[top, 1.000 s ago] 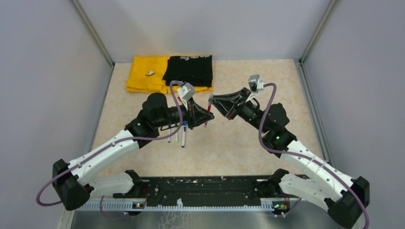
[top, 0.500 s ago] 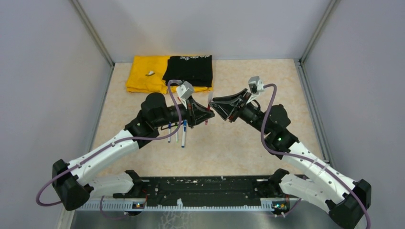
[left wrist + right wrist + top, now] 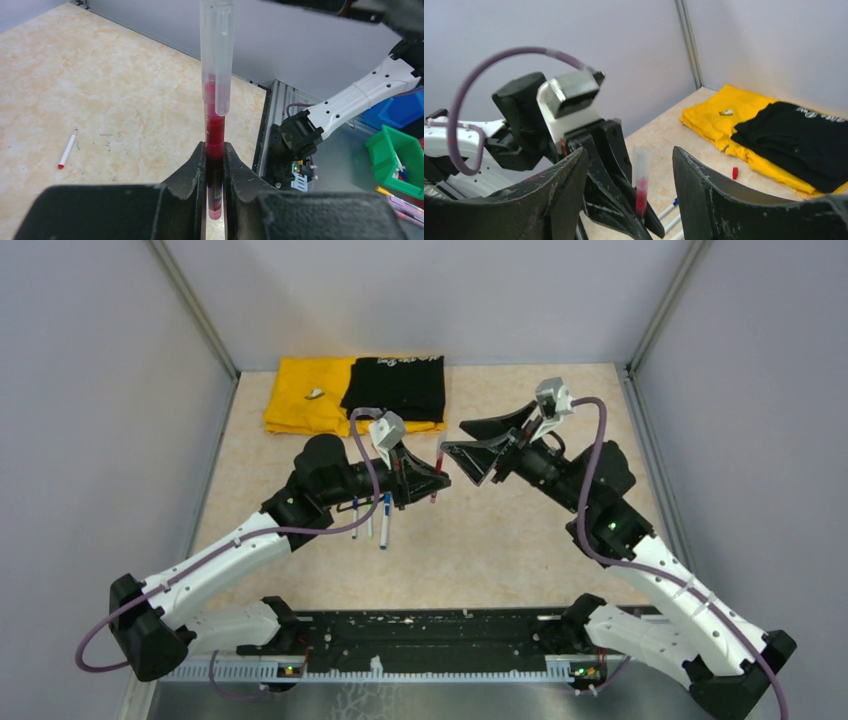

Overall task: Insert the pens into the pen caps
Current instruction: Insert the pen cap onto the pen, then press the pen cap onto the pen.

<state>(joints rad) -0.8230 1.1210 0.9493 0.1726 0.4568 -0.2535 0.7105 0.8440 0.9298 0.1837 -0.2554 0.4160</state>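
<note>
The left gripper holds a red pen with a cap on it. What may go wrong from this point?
The clear cap may not be fully seated on the pen, so it might slip off when the left gripper moves. The open right gripper is close to the cap and might knock it. Under the left arm lie other pens; lowering this pen there may scatter them.

The left pincer (image 3: pixel 440 478) and right pincer (image 3: pixel 455 437) are black, on white-and-black arms (image 3: pixel 230 550) with purple cables (image 3: pixel 499 54).

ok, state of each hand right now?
Left hand: closed on a red pen with a clear cap on its end.
Right hand: open, empty.
</note>
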